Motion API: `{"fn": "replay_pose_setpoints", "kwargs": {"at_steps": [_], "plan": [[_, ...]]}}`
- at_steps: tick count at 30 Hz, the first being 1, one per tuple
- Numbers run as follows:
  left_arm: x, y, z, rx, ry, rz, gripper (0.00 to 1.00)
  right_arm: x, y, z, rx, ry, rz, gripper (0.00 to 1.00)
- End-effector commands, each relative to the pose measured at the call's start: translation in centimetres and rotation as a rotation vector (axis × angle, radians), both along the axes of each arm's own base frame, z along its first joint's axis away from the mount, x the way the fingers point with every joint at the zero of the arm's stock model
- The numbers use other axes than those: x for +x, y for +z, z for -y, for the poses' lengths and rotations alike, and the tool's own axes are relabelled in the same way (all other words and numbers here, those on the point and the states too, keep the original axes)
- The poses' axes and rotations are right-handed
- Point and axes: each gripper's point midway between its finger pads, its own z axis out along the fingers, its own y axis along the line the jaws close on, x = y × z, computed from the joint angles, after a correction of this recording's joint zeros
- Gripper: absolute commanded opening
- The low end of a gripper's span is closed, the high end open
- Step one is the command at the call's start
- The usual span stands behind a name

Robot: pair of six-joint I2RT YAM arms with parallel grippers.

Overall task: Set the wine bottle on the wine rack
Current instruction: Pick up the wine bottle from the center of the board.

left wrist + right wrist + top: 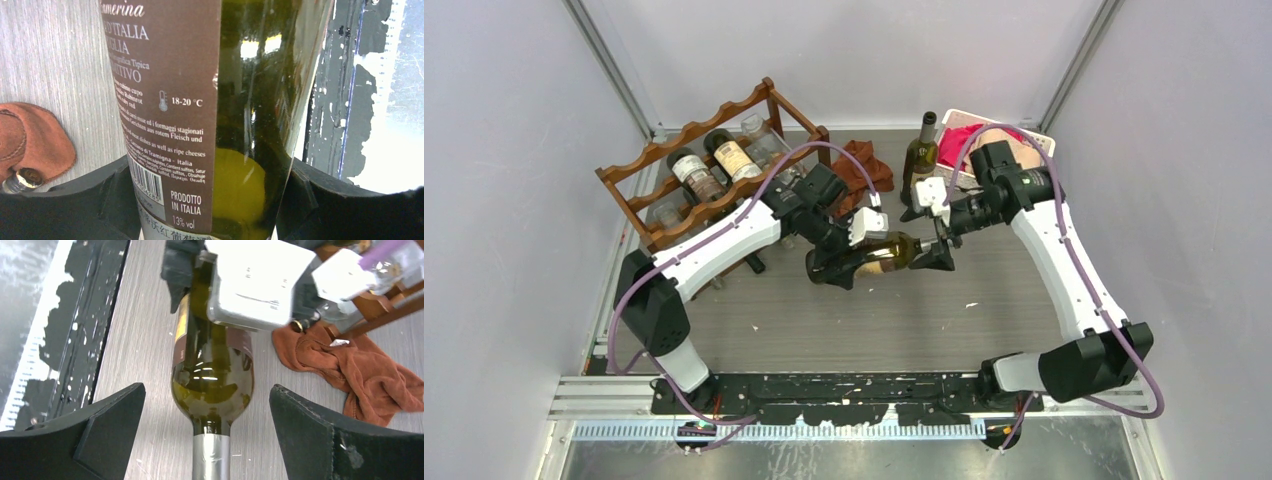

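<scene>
Left fingers (75,210) clasp the wine bottle (874,255) over the bench (874,335); right fingers (100,435) stand released beside its neck. The wine rack (686,135) holds several bottles (696,176).

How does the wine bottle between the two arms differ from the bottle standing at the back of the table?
The held wine bottle lies horizontal; the standing bottle is upright. The held wine bottle is clamped in the left end effector, with the open right end effector astride its neck; nothing grips the standing bottle. Both are dark green glass.
</scene>
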Motion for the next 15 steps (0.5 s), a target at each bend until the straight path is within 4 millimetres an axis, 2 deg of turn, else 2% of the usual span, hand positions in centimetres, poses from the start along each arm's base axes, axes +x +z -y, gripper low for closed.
{"fn": "replay_pose_setpoints", "kwargs": {"at_steps": [1,6,10,15], "plan": [[0.2,3.5,1.5,-0.096,-0.043,0.067,0.00,-1.5,-0.8,-0.2,-0.091,0.119,0.140,1.00],[0.1,3.7,1.5,-0.107,-0.045,0.073,0.00,0.4,-2.4,-1.1,-0.125,0.015,0.196,1.00],[-0.1,3.7,1.7,-0.121,-0.057,0.072,0.00,0.7,-3.7,-1.6,-0.163,0.009,0.213,1.00],[-0.3,3.8,1.7,-0.127,-0.066,0.066,0.00,1.3,-4.1,-1.9,-0.156,-0.033,0.217,0.99]]}}
